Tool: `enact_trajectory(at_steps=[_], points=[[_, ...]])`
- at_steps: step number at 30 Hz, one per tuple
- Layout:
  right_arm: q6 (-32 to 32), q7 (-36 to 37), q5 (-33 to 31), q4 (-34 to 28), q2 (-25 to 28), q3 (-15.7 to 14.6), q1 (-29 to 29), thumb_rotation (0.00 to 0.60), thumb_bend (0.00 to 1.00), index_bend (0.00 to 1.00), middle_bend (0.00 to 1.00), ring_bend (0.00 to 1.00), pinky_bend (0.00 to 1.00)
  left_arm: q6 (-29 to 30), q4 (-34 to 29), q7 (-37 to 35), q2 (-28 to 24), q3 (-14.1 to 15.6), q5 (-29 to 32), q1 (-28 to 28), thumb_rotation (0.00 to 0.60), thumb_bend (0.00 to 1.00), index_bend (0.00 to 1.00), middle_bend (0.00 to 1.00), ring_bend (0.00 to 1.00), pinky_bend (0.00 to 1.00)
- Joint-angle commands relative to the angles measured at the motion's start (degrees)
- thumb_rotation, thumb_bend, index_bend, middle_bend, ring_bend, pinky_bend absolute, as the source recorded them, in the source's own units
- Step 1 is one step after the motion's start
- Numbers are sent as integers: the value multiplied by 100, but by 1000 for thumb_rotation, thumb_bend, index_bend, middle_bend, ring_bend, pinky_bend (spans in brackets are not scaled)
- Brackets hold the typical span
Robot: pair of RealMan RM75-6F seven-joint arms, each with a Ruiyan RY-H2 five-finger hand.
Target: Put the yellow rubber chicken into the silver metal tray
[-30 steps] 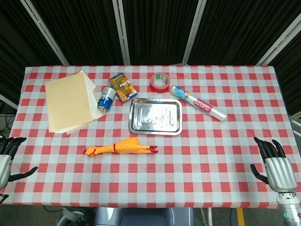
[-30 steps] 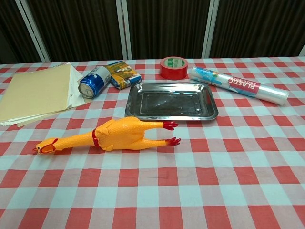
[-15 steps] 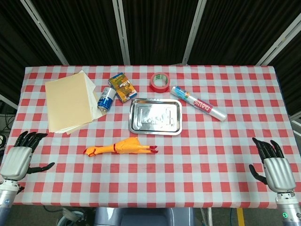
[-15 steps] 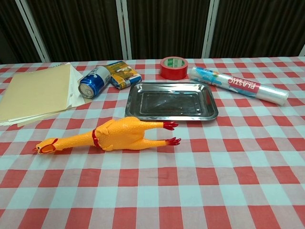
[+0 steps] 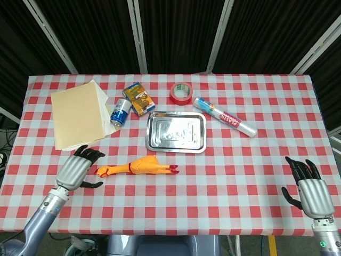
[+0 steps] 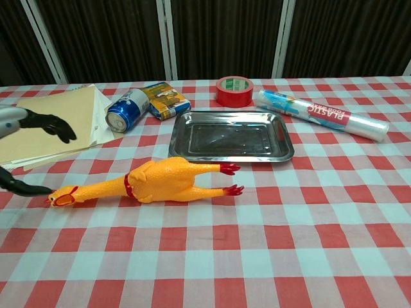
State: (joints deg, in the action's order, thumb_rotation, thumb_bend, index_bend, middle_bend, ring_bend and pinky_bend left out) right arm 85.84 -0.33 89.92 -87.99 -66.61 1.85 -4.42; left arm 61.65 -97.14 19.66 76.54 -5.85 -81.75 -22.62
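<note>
1. Yellow rubber chicken (image 5: 137, 167) is lying on its side on the counter (image 5: 224, 176), just in front of the silver metal tray (image 5: 176, 132) and not inside it, with its beak pointing left and its red feet toward the tray's near right corner.
2. Left of the chicken, the left robot hand (image 5: 79, 170) is hovering just beside the beak, released, fingers spread and holding nothing.
3. Behind that robot hand, a stack of manila folders (image 5: 79, 114) is resting, with a blue can (image 5: 120, 112) between the folders and the tray.
4. Right of the chicken, well apart from it, the right robot hand (image 5: 310, 189) is waiting at the counter's edge, fingers apart, empty.
5. Judging the risk: grabbing the thin neck is inviting the soft body to sag and swing, so the feet could be catching the tray's rim; a sliding approach could be pushing the chicken away rather than capturing it.
</note>
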Motion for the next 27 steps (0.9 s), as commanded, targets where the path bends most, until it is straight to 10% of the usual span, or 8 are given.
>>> enact_trajectory(at_steps=[1, 27], points=[[11, 11, -8, 17, -2, -3, 12, 600, 371, 0, 170, 164, 87, -321, 137, 409, 400, -132, 396, -303, 600, 106, 251, 269, 215, 164], [78, 141, -143, 159, -2, -27, 163, 600, 371, 0, 170, 164, 87, -651, 868, 730, 1529, -270, 1692, -942, 600, 178, 309, 351, 297, 262]])
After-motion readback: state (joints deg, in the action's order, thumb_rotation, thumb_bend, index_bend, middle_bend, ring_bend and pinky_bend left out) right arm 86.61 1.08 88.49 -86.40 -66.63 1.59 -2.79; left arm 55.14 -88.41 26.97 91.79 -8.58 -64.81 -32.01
